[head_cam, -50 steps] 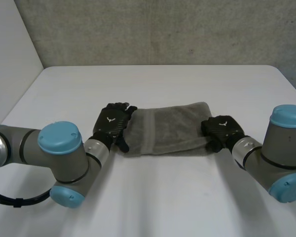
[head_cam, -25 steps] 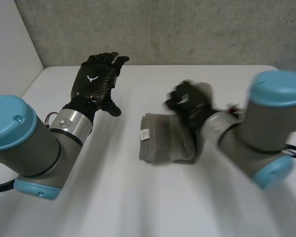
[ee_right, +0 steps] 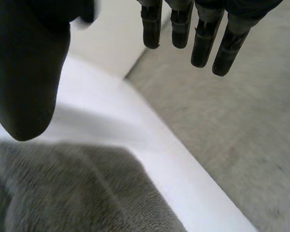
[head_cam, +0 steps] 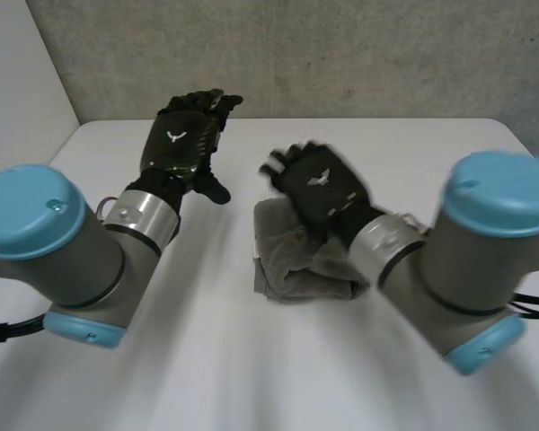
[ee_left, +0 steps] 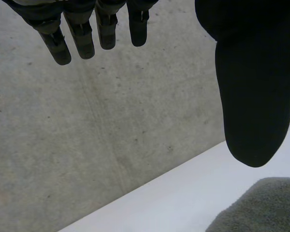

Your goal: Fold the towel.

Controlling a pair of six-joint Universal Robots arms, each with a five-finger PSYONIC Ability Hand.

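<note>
Since the towel (head_cam: pixel 292 265) lies as a compact folded bundle at the middle of the bench (head_cam: pixel 251 368), I judge the fold nearly complete. My left hand (head_cam: pixel 181 144) is raised at the far left, fingers (ee_left: pixel 79 36) straight and holding nothing, which keeps it clear of the bundle. My right hand (head_cam: pixel 319 189) hovers over the towel's far right part, extended and empty, probably positioned to press the fold flat.

Plenty of room on the bench (head_cam: pixel 207 359) in front of the towel (head_cam: pixel 292 269) and to its left. The right hand (head_cam: pixel 322 187), fingers straight, hangs over the towel's far half, and its arm (head_cam: pixel 413 260) blocks the right side. The left hand (head_cam: pixel 181 148) is up, well left of the towel.
</note>
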